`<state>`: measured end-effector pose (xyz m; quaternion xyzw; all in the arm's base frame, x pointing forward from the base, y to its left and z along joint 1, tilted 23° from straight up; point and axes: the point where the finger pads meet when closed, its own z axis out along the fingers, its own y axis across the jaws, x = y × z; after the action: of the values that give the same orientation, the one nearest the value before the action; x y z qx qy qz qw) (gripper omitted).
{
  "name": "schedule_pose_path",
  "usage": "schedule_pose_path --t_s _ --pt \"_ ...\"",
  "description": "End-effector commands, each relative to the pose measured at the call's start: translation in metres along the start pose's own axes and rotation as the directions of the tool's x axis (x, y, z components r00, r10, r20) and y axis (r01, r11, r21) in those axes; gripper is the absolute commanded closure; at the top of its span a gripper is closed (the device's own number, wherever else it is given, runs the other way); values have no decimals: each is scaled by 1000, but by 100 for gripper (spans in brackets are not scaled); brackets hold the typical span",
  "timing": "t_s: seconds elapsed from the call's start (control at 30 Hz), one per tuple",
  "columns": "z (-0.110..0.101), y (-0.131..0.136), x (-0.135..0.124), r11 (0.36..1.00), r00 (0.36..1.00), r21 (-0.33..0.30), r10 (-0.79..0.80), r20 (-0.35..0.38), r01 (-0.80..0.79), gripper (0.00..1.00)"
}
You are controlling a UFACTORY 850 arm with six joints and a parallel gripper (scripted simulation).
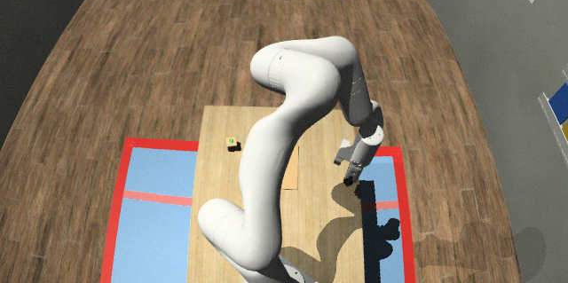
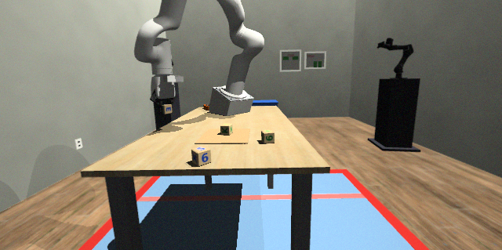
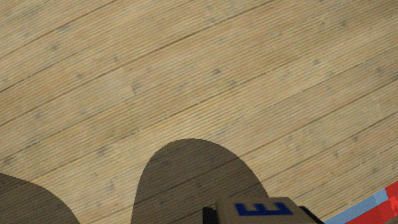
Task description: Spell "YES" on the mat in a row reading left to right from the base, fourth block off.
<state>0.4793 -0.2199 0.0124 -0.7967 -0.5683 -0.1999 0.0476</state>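
My gripper (image 1: pixel 349 180) (image 2: pixel 165 105) (image 3: pixel 256 218) is shut on a wooden block (image 2: pixel 168 109) (image 3: pixel 256 204) with a blue E on a side face. It holds it high in the air, near the table's right edge in the top view. A block (image 2: pixel 226 129) with a dark K-like mark and a green mark stands on the tan mat (image 1: pixel 290 178) (image 2: pixel 204 139). A block (image 1: pixel 231 142) (image 2: pixel 267 137) with green 6- or 9-like marks is off the mat. A block (image 2: pixel 201 157) with a blue 6 and an unclear blue top mark stands near the table's far edge. The arm hides two blocks in the top view.
The wooden table (image 1: pixel 217 176) (image 2: pixel 290 157) carries the robot's base (image 2: pixel 231 101). A small orange thing (image 2: pixel 206 106) and a blue thing (image 2: pixel 266 103) lie near the base. The arm spans over the mat in the top view, and its shadow falls on the table.
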Motion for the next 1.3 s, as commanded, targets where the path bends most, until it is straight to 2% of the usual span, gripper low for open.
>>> schedule_pose_path --t_s 0.0,0.27,0.33,0.37,0.57,0.83,0.9,0.93,1.27 --pt "1 1 0 990 991 17 137 3 -137 59" --pt "5 0 0 934 934 16 356 7 -357 59" --pt "5 0 0 934 934 16 356 7 -357 59" --pt "6 0 0 902 902 15 431 8 -431 59" --pt "8 0 0 824 824 13 567 10 -567 59" --pt "12 0 0 675 675 11 737 13 -738 59" --pt "12 0 0 675 675 11 737 13 -738 59" --pt "13 0 0 615 615 10 789 14 -789 59" --pt "17 -1 0 380 380 5 925 16 -925 59"
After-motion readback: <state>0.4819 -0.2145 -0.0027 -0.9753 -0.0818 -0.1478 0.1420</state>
